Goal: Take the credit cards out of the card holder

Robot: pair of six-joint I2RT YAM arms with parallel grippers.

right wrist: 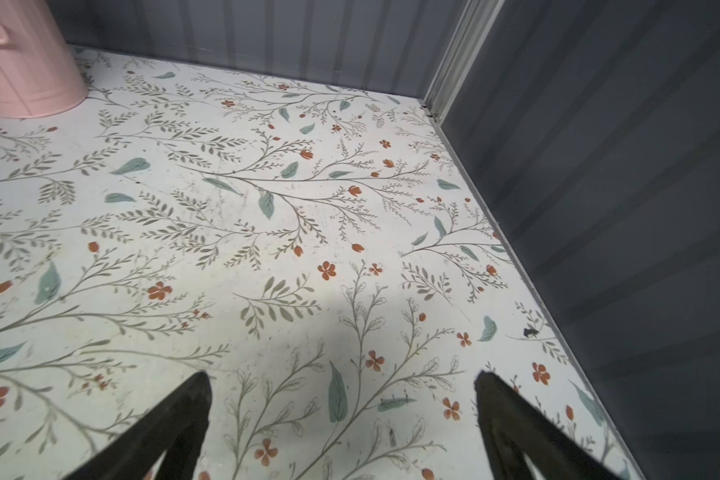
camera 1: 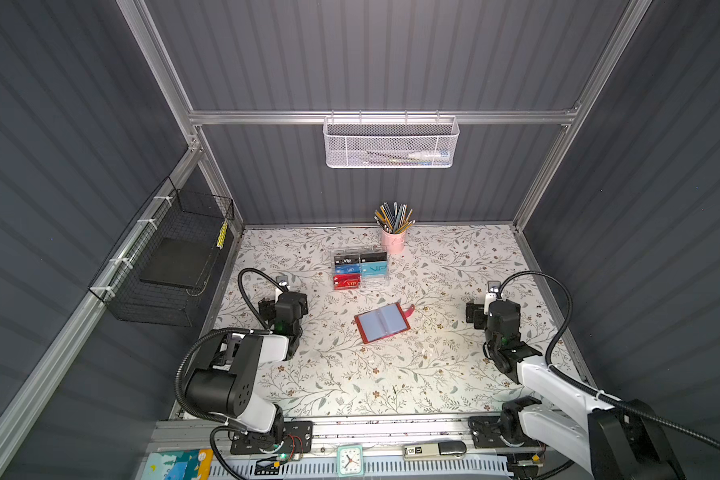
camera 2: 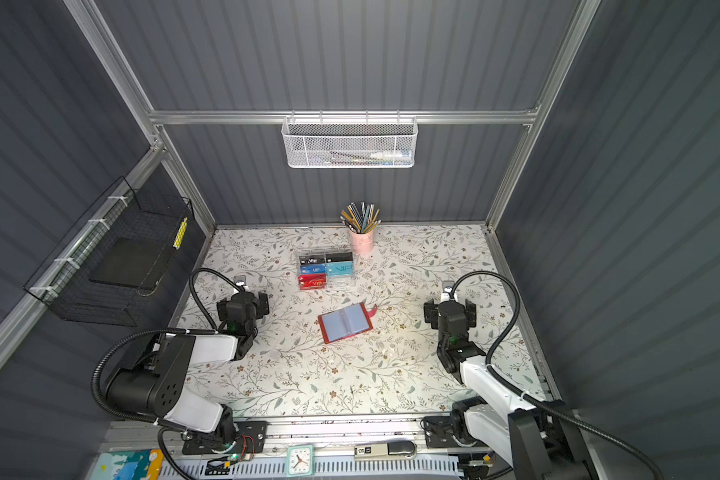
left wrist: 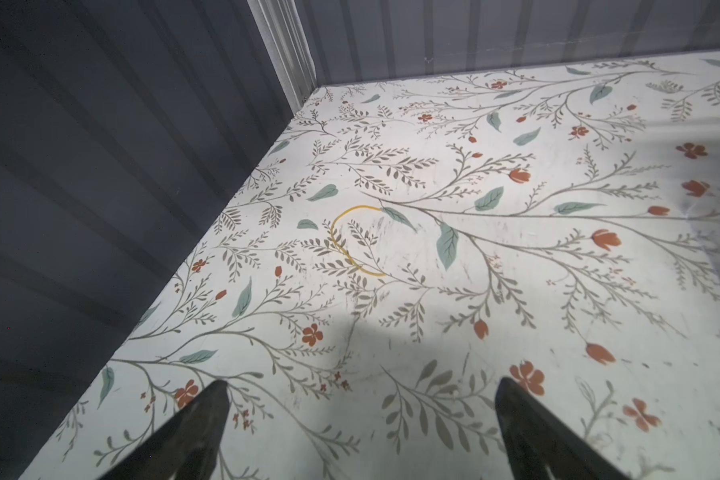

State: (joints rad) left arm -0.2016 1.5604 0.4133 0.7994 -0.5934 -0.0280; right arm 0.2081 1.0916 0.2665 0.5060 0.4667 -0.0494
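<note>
The card holder (camera 1: 383, 323) (camera 2: 345, 323) lies open in the middle of the table in both top views, red-edged with blue-grey sleeves up and its snap tab (camera 1: 409, 309) pointing to the back right. I make out no card in those sleeves. Behind it a teal credit card (camera 1: 373, 269) and a black one (camera 1: 347, 260) stand among several cards in a clear box (camera 1: 360, 270) (camera 2: 326, 270). My left gripper (camera 1: 281, 296) (left wrist: 361, 381) hangs left of the holder, open and empty over bare table. My right gripper (camera 1: 493, 296) (right wrist: 341, 374) hangs to its right, also open and empty.
A pink cup (camera 1: 393, 241) (right wrist: 21, 62) of pencils stands at the back behind the clear box. A thin yellow ring (left wrist: 350, 241) lies on the table ahead of the left gripper. A white mesh basket (camera 1: 391, 145) hangs on the back wall, a black wire basket (camera 1: 163, 266) on the left wall.
</note>
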